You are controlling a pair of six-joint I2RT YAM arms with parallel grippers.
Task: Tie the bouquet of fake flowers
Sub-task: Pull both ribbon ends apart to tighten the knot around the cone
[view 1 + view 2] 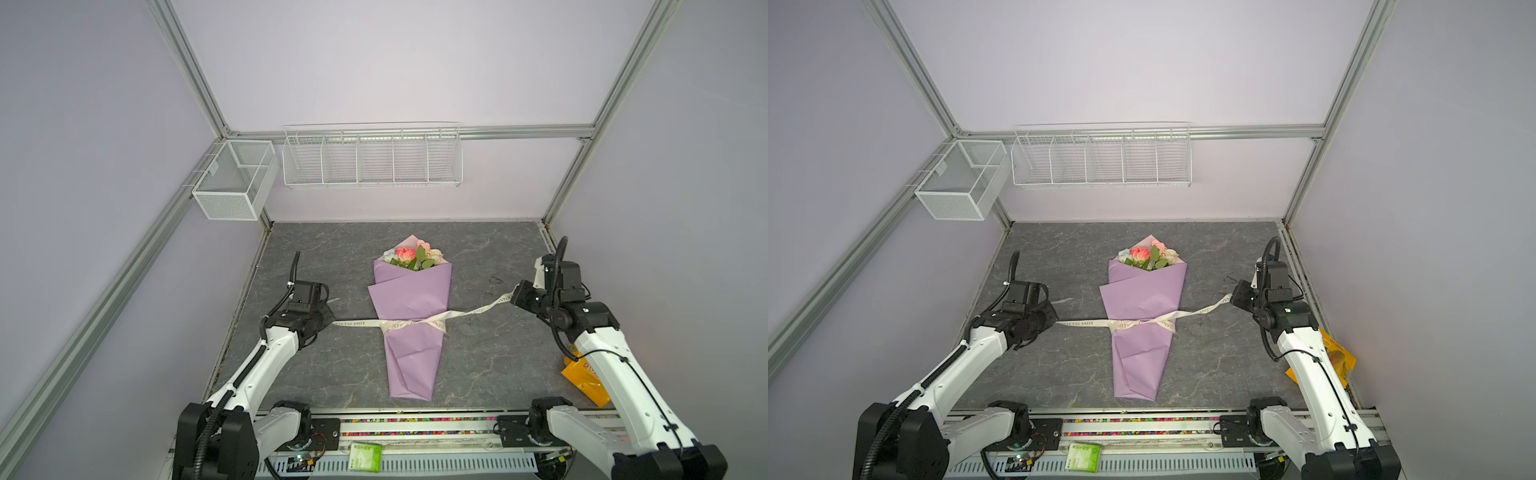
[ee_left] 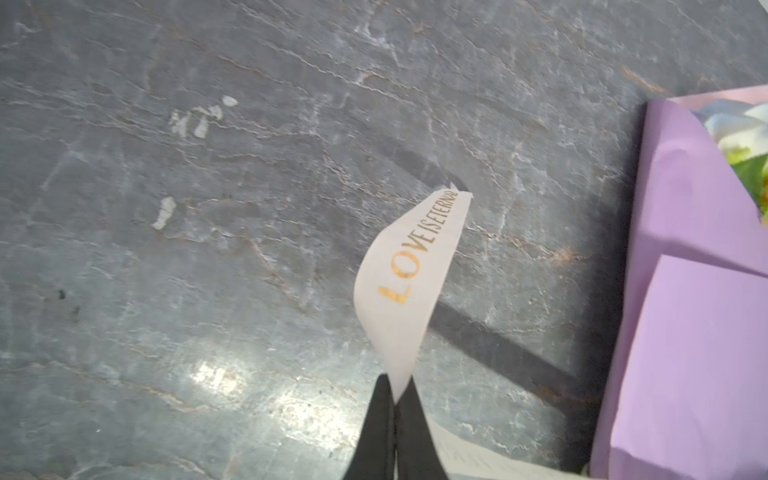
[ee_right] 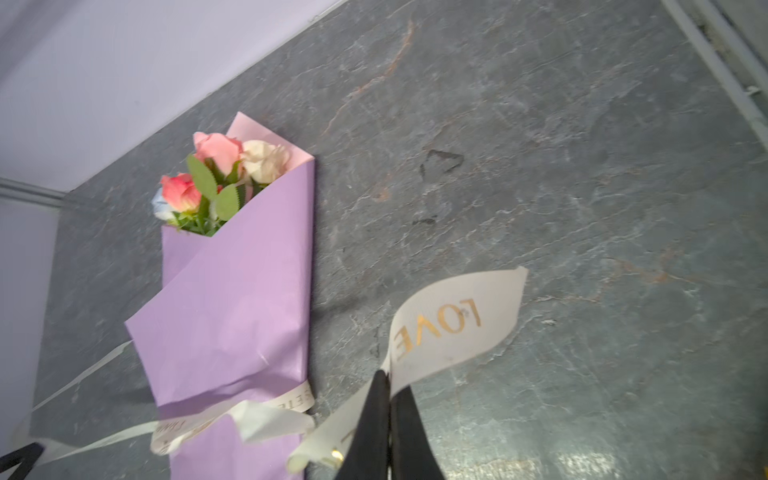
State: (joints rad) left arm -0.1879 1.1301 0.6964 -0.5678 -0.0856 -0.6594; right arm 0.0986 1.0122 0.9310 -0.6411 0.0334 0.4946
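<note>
Left tool (image 2: 395, 386) and right tool (image 3: 390, 384) each clamped on ribbon (image 1: 357, 323), bouquet (image 1: 413, 255) inside lilac paper (image 1: 409, 291)

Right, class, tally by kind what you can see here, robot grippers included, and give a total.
Grippers: 2, left gripper and right gripper, both shut
Bouquet of fake flowers: 1
Lilac paper wrap: 1
Ribbon: 1, each end in a gripper
Wire baskets: 2, mesh box and long rack
Yellow bag: 1
Green packet: 1
Total: 9
</note>
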